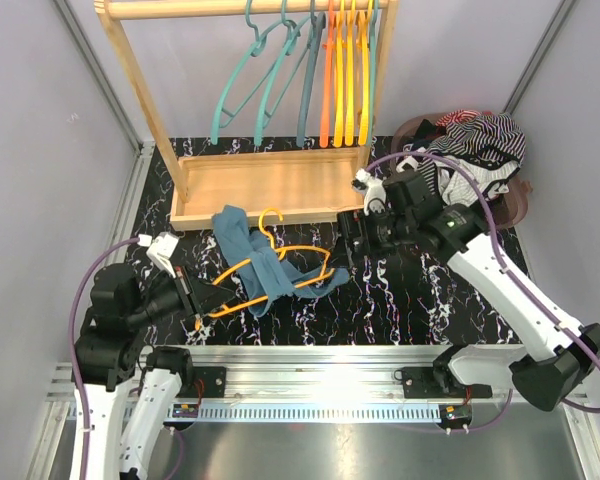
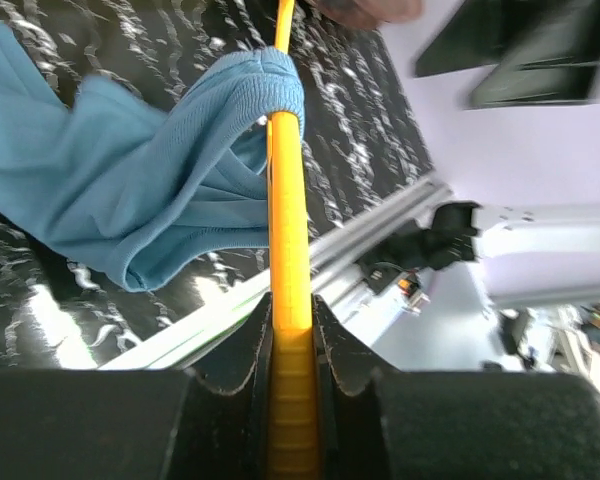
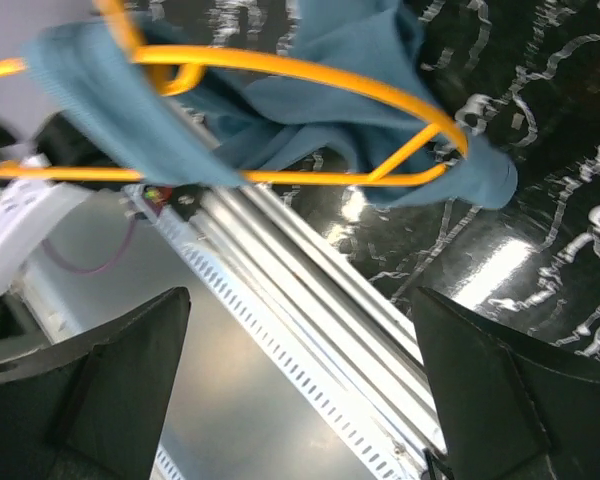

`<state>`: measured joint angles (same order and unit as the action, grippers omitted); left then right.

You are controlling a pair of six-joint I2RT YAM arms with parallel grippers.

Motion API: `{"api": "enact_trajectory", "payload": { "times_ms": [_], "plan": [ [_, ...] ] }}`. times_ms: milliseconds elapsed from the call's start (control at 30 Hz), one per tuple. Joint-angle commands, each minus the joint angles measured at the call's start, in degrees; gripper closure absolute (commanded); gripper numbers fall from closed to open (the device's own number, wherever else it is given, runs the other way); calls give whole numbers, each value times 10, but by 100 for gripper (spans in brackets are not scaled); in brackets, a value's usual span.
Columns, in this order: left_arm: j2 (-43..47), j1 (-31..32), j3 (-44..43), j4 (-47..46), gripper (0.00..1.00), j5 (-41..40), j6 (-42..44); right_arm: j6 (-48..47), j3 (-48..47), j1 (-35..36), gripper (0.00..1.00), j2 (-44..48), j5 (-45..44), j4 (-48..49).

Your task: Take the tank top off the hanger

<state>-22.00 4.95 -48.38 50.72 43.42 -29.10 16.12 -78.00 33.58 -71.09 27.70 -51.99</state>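
Black marbled table (image 1: 420, 300), lavender walls (image 1: 40, 150)

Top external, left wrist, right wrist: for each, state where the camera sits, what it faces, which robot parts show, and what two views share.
Top external: above and behind the bases, looking down on the table; both arms, left gripper and right gripper show.
Left wrist: on the left arm, looking along its fingers, shut on the orange hanger.
Right wrist: on the right arm, looking down past its open fingers at the blue tank top.
Shared: both wrist views show the hanger, tank top and metal rail.
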Motion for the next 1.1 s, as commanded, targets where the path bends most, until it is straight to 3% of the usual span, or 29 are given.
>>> {"api": "enact_trajectory", "payload": {
  "times_ms": [0, 200, 333, 467, 633, 800, 933, 1067],
  "plan": [
    [-5, 7, -21, -82, 100, 77, -36, 54, 35, 31, 0, -5, -143, 42],
    [-14, 9, -29, -87, 100, 82, -43, 169, 114, 113, 0, 1, -235, 131],
    [-10, 11, -16, -80, 100, 79, -42, 236, 166, 148, 0, 46, -246, 275],
    [5, 11, -11, -77, 100, 46, -36, 328, 189, 150, 0, 92, -250, 315],
    [19, 11, 11, -76, 100, 31, -24, 519, 251, 151, 0, 132, -211, 466],
    [37, 11, 27, -106, 100, 52, -34, 699, 285, 150, 0, 111, -234, 504],
    [45, 11, 27, -127, 100, 65, -37, 763, 272, 151, 0, 70, -217, 515],
    [60, 11, 37, -156, 100, 87, -56, 802, 250, 150, 0, 50, -260, 486]
  ]
}}
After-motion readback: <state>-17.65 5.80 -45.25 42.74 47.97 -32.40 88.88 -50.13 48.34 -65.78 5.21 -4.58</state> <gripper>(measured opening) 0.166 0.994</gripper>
